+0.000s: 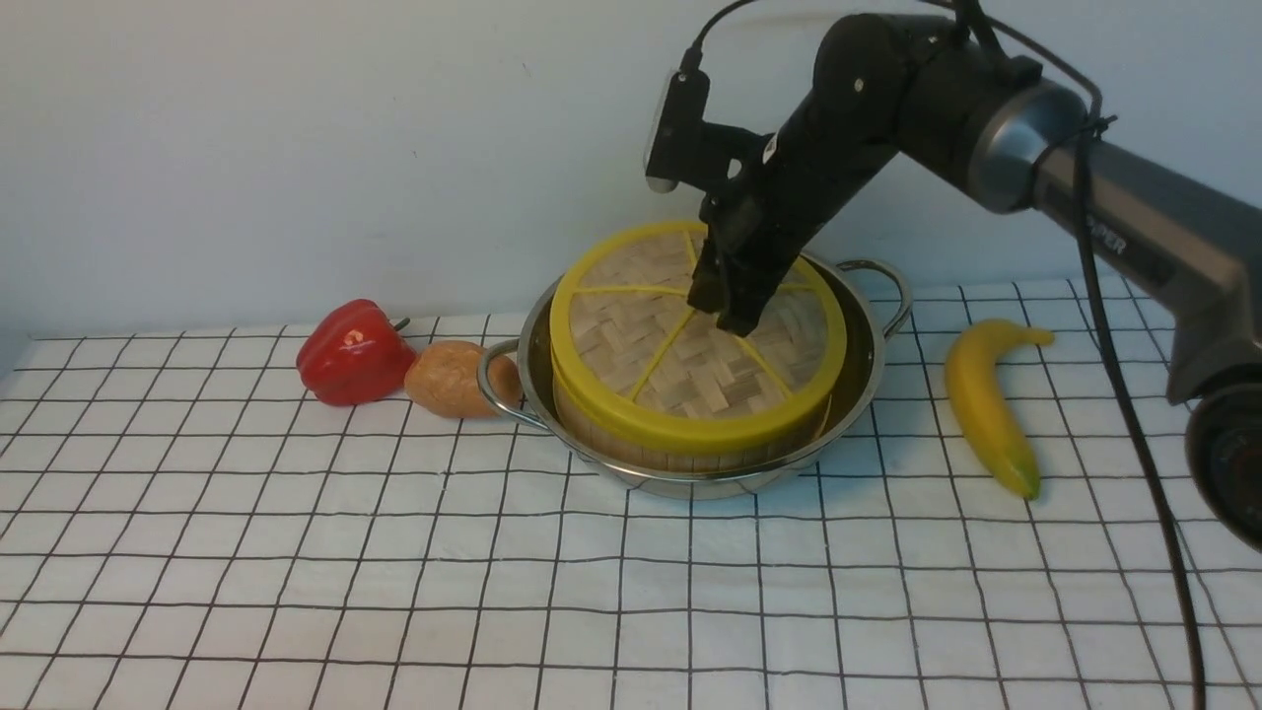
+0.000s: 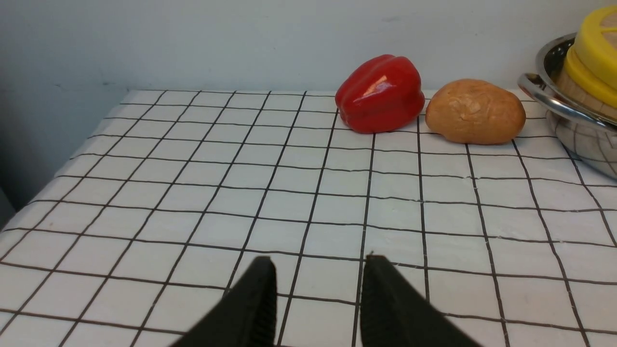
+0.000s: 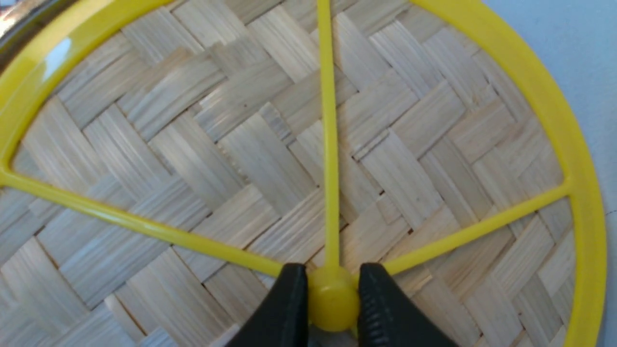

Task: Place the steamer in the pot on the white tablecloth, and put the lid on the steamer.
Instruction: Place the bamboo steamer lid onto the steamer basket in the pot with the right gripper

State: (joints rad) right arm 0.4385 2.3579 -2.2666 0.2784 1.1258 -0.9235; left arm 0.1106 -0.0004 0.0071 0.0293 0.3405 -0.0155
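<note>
Only one bit of lettering shows up: white capitals on the grey link of the right arm (image 1: 1134, 212), at the far right of the front view, reading roughly "PER" with the start cut off. Nothing else carries readable text, labels or numbers.

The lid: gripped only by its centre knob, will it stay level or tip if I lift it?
The lid looks thin, woven, probably light. The right gripper pinches only the small smooth knob, so it may swivel or slip. It sits slightly tilted on the steamer, suggesting it tips easily.
</note>
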